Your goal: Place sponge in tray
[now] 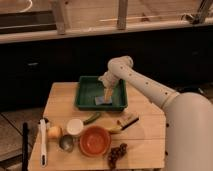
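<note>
The dark-green tray stands at the back of the wooden table. The small pale blue-grey sponge lies on the tray floor near the middle of its front. My gripper hangs on the white arm, reaches down into the tray and sits right above the sponge, at or very near its top. Whether it still grips the sponge cannot be told.
In front of the tray lie a green vegetable, a tan-and-dark block and a banana. Nearer stand a white cup, an orange bowl, grapes, a yellow fruit and a white-handled brush.
</note>
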`<action>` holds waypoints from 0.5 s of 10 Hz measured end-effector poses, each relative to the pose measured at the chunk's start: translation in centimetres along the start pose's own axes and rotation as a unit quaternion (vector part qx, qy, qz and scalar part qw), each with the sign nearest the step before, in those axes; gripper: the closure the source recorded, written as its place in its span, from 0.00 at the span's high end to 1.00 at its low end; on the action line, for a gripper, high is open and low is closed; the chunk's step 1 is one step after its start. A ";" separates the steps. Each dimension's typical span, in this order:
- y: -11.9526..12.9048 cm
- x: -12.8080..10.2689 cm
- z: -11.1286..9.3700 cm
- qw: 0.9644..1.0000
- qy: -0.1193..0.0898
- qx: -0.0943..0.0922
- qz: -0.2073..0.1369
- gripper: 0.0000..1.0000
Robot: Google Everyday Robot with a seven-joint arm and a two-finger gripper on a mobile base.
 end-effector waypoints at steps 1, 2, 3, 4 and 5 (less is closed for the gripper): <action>0.0 0.0 0.0 1.000 -0.003 0.000 -0.001 0.80; -0.1 -0.1 0.1 1.000 -0.005 0.000 -0.002 0.80; -0.1 -0.1 0.1 1.000 -0.006 -0.001 -0.004 0.80; -0.1 -0.1 0.1 1.000 -0.006 -0.002 -0.006 0.80; -0.1 0.0 0.1 1.000 -0.007 -0.003 -0.007 0.80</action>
